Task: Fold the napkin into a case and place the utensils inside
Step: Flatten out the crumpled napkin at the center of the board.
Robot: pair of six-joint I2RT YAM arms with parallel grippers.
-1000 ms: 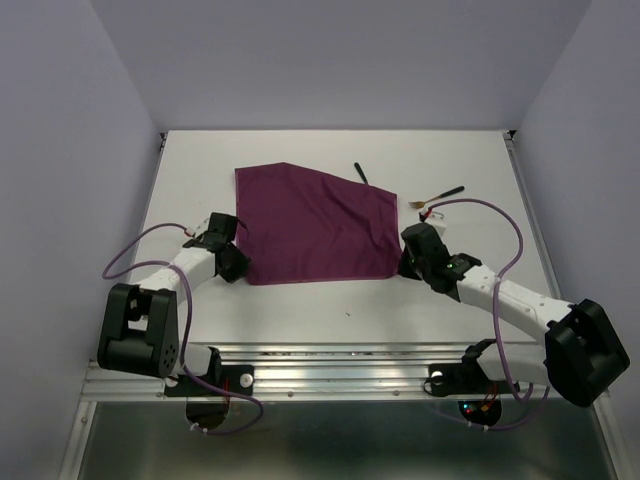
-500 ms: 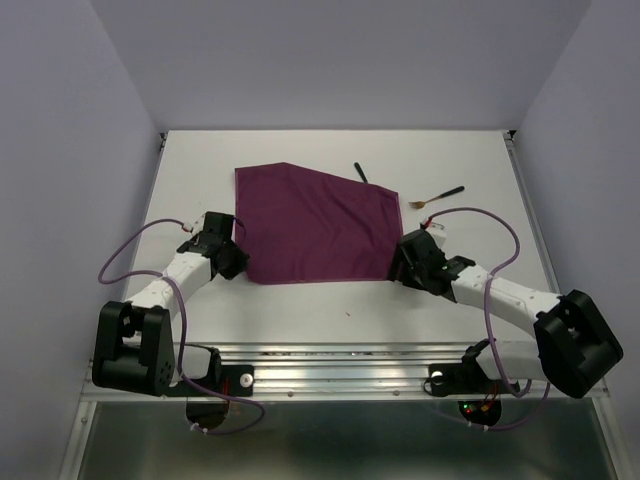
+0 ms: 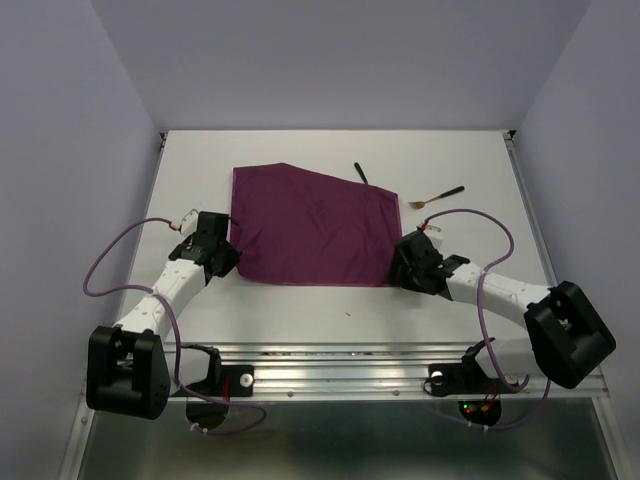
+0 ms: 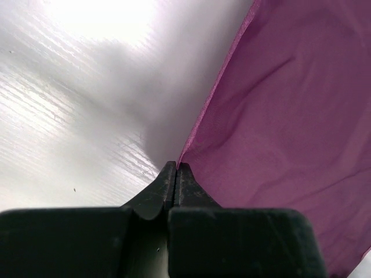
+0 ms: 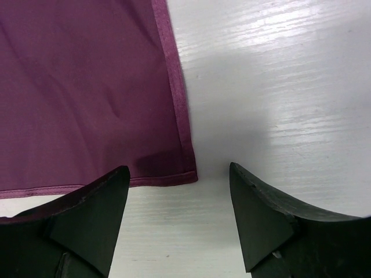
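Napkin spread flat and unfolded over the middle of the white desk, near edge straight along the arms' side, far edge slanting down toward the right. Bare desk on every side: a broad strip between the near hem and the desk's front edge, a narrower band on the left toward the wall, more room on the right. Black-handled utensil at the far edge of the cloth, touching it or tucked just under, cannot tell which. Gold-tipped utensil just beyond the far right corner, clear of the cloth, with open surface around it. Left jaws closed tight at the near left corner, tips meeting right on the left hem and pinching it, the cloth running away to the right of them and white desk to the left. Right jaws spread wide and holding nothing, low over the near right corner; from the right wrist, that corner flat on the desk in the gap, one fingertip over the cloth's near hem, the other over bare desk.
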